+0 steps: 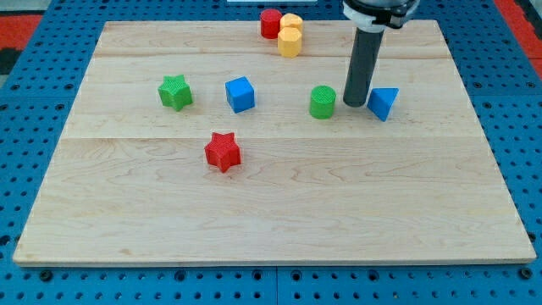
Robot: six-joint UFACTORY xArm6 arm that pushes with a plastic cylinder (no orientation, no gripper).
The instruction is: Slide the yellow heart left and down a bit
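Observation:
Two yellow blocks sit touching near the view's top centre. The upper one [293, 22] looks like the yellow heart, though its shape is hard to make out. The lower one [290, 41] looks like a hexagon. A red cylinder [270, 23] touches the upper yellow block on its left. My tip [356, 104] rests on the board between the green cylinder [323, 102] and the blue triangular block [383, 102]. It is well below and to the right of the yellow blocks.
A green star [175, 92] and a blue cube [240, 94] lie left of centre. A red star [223, 152] lies below them. The wooden board [271, 212] ends close above the yellow blocks, on a blue perforated base.

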